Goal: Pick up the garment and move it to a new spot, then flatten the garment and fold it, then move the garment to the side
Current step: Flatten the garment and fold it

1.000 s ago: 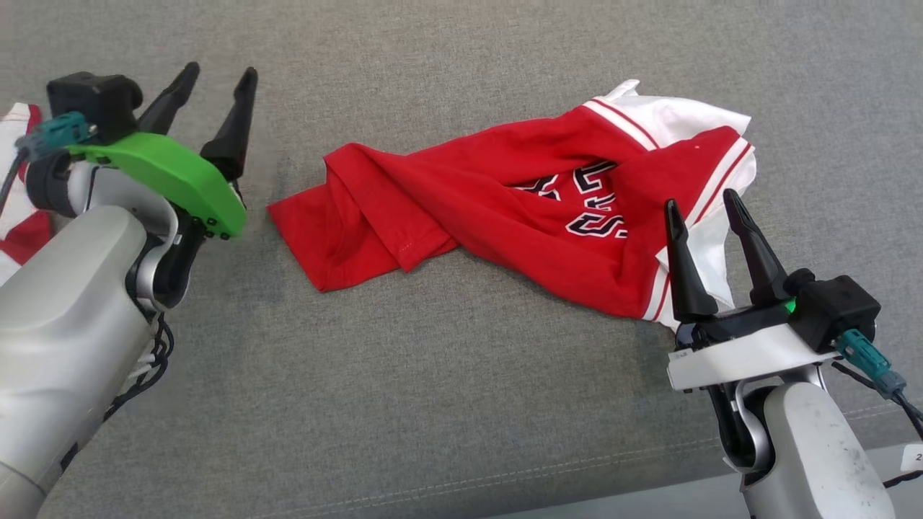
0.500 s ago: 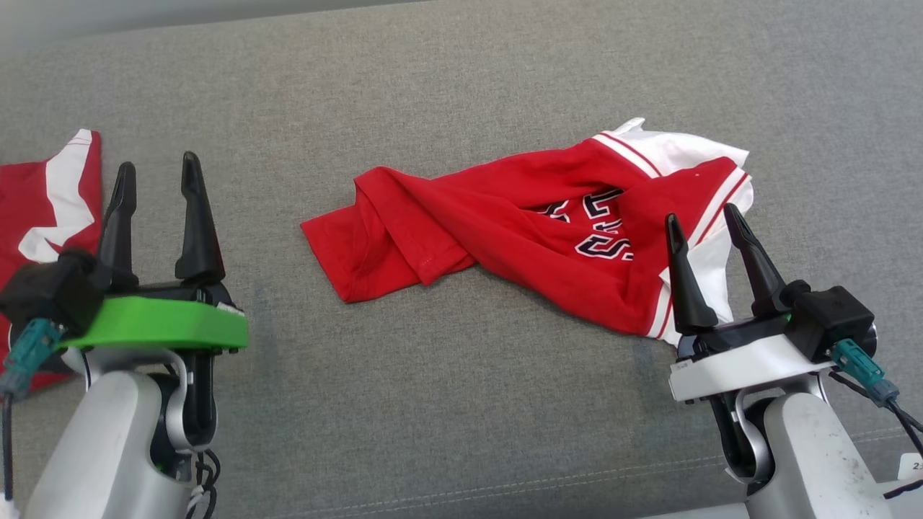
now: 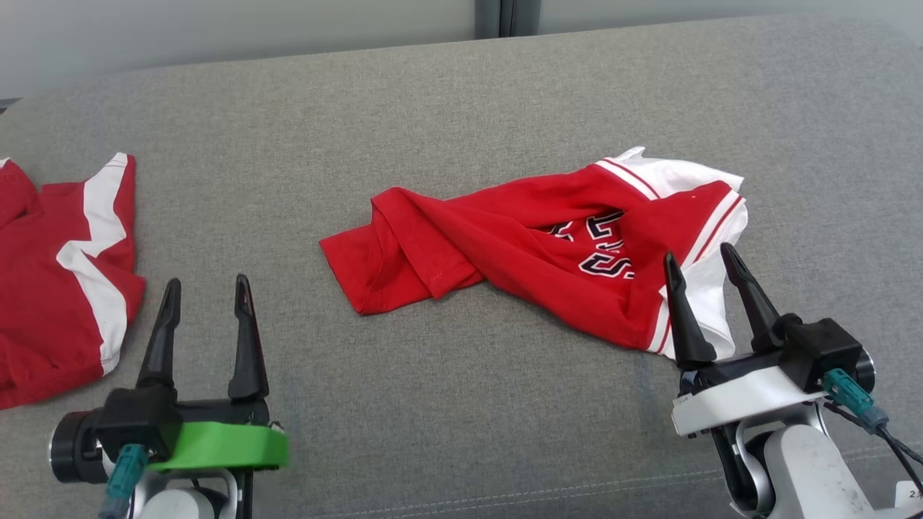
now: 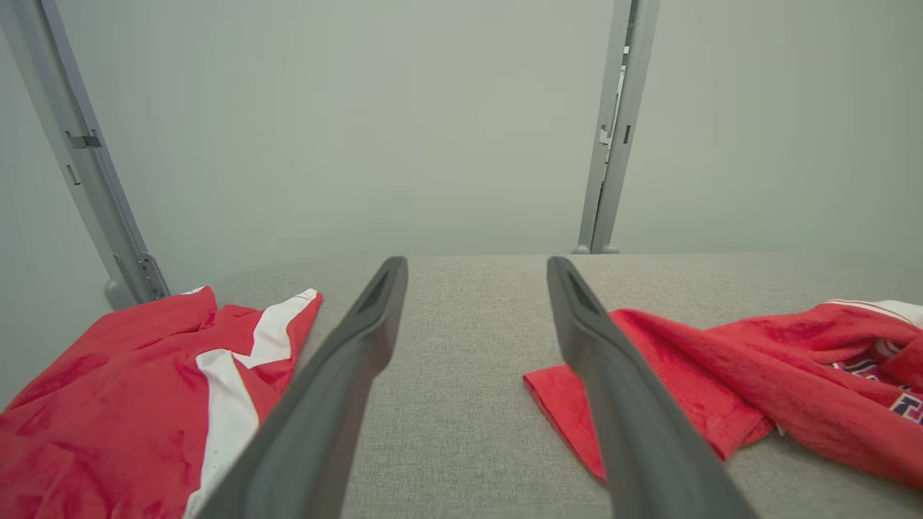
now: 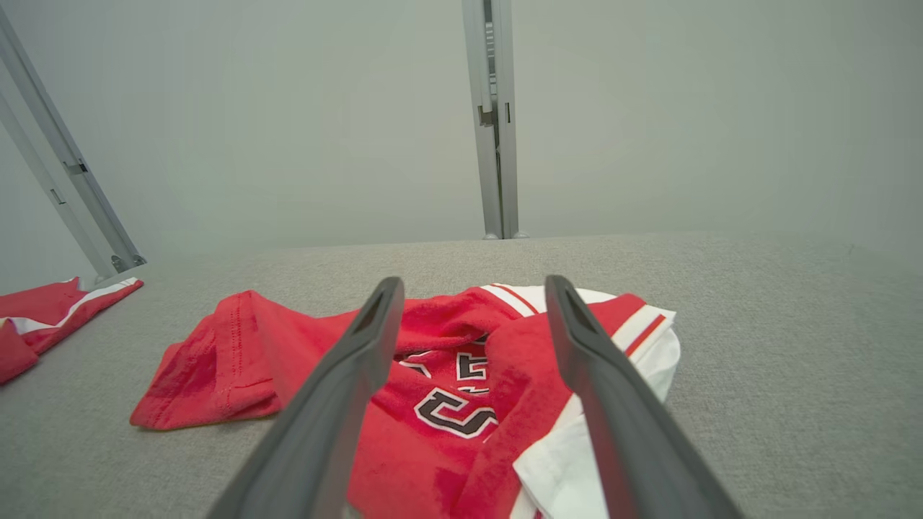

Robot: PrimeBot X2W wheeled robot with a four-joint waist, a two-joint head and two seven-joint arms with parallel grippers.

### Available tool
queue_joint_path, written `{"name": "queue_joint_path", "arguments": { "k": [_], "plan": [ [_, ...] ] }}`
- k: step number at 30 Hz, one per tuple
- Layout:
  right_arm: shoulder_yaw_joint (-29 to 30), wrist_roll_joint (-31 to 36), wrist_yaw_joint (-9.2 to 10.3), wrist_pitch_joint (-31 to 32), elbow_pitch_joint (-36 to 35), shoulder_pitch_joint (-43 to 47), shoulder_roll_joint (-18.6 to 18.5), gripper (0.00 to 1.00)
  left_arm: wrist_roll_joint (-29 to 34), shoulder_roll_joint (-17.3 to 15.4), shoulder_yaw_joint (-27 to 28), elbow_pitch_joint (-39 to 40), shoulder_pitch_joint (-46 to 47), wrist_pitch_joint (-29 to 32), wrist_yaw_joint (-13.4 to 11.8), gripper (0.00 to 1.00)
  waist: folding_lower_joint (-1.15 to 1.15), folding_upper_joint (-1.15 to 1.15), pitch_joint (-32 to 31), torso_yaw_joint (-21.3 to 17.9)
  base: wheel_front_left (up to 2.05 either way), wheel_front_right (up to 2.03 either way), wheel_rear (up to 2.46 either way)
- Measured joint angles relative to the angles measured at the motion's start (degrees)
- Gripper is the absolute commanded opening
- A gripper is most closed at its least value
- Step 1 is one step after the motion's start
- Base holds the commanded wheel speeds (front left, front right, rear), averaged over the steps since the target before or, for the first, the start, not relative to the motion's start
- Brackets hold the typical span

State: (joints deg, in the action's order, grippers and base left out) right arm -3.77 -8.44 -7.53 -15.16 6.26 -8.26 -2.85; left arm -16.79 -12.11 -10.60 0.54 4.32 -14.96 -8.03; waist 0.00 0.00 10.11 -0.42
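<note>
Far left: second red garment (image 3: 65,288), lying apart. Lower left: left gripper (image 3: 207,281), brought down from upper left, spread wide, empty. Centre right: garment (image 3: 505,245), crumpled on grey cushion (image 3: 433,108), untouched. Lower right: right gripper (image 3: 697,252), spread wide, empty. Pickup is judged pending.

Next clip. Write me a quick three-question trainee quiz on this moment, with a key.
1. True or false: the right gripper is shut on the crumpled jersey.
2. Which is closer to the crumpled jersey? A: left gripper. B: right gripper.
3. Fill in: the second red garment lies on the robot's ____ side.
Key: 1 false, its fingers stand apart, holding nothing; 2 B; 3 left.
</note>
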Motion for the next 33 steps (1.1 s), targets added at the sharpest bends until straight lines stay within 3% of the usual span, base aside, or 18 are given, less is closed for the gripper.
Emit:
{"name": "queue_joint_path", "arguments": {
  "k": [19, 24, 29, 33],
  "plan": [
    [1.34, -0.18, 0.01, 1.04, -0.74, 2.10, -0.01, 1.00, 4.90, 1.94, 1.20, -1.86, -2.41, 0.00, 4.13, 1.00, 0.00, 0.00, -1.79, 1.03, 0.00, 0.00, 0.00],
    [1.43, -0.18, 0.00, 1.31, -1.42, 2.04, -0.02, 1.00, 5.48, 2.07, -1.38, -3.13, 1.42, 0.38, 7.39, 1.00, 0.00, 0.00, -0.61, 1.03, 0.00, 0.00, 0.00],
    [0.80, -0.54, 0.00, 1.46, -1.52, 1.71, -0.02, 1.00, 4.75, 2.74, -6.43, -7.10, 7.05, 8.73, 11.69, 1.00, 0.00, 0.00, 0.80, 0.09, 0.00, 0.00, 0.00],
    [0.40, -0.92, 0.01, 1.44, -1.33, 1.15, -0.03, 1.00, 3.36, 2.74, -9.74, -10.83, 10.39, 15.15, 13.73, 1.00, 0.00, 0.00, 1.65, -0.84, 0.00, 0.00, 0.00]
  ]
}}
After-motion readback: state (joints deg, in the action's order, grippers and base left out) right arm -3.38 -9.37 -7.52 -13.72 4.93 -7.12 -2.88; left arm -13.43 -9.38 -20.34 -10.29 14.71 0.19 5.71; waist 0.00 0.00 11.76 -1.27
